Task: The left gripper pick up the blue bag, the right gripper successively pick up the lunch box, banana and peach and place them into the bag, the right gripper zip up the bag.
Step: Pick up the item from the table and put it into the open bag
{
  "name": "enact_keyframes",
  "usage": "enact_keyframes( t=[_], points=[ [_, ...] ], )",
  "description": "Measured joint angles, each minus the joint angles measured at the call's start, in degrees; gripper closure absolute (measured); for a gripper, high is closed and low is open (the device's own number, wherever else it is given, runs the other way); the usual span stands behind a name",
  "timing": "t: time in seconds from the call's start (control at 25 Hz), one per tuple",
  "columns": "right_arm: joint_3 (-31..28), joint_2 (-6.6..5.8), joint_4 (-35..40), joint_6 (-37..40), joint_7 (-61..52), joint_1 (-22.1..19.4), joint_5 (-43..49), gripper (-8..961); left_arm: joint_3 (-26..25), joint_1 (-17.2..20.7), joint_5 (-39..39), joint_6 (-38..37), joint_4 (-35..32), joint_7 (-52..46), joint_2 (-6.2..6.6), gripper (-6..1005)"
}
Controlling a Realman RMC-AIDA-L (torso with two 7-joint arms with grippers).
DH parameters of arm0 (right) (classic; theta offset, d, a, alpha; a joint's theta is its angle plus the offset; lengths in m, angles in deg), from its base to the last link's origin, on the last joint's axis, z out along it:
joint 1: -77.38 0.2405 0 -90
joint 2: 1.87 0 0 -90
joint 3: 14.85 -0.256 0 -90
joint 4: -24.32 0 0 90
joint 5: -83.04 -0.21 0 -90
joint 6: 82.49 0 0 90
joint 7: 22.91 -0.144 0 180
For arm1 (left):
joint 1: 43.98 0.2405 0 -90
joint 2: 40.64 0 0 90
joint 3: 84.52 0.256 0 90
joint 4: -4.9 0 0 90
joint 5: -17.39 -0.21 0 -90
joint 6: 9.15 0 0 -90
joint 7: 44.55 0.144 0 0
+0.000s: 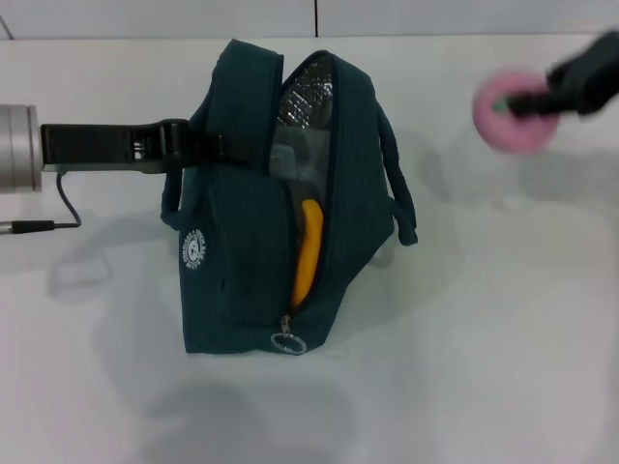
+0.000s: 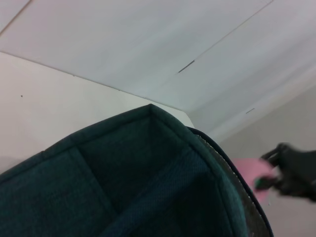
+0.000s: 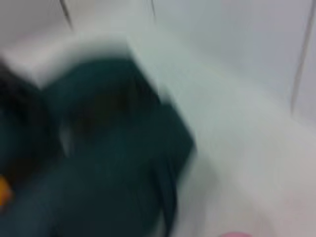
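Observation:
The dark blue bag (image 1: 261, 203) stands on the white table with its zip open and its silver lining showing. A yellow banana (image 1: 307, 253) and a clear lunch box (image 1: 290, 155) sit inside. My left gripper (image 1: 198, 145) is shut on the bag's handle on its left side. My right gripper (image 1: 542, 97) is shut on the pink peach (image 1: 508, 111) and holds it in the air at the upper right, apart from the bag. The left wrist view shows the bag (image 2: 123, 182) close up, with the peach (image 2: 254, 173) and right gripper (image 2: 291, 170) beyond.
The zip pull ring (image 1: 288, 342) hangs at the bag's front bottom corner. A black cable (image 1: 63, 208) loops in the air beside the left arm. The white table (image 1: 484, 338) spreads around the bag.

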Motion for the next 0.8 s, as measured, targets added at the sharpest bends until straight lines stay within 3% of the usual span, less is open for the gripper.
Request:
enact_keyframes(
  t=[0.12, 0.24, 0.48, 0.8],
  points=[
    [-1.24, -1.35, -0.57, -0.39, 2.5, -1.71, -10.61, 741, 0.01, -0.02, 0.04, -0.16, 0.0, -0.3, -0.04, 963],
    [-1.28, -1.6, -2.7, -1.07, 4.28, -1.99, -15.69, 753, 0.0, -0.03, 0.11, -0.26, 0.0, -0.35, -0.07, 963],
    [0.6, 1.63, -9.6, -2.07, 16.53, -1.76, -26.19, 797, -0.06, 0.24, 1.41, -0.27, 0.0, -0.38, -0.09, 963],
    [7.66, 1.71, -22.65, -6.33, 25.68, 0.7, -34.65, 883, -0.1, 0.12, 2.27, -0.27, 0.0, -0.21, -0.1, 963]
  ],
)
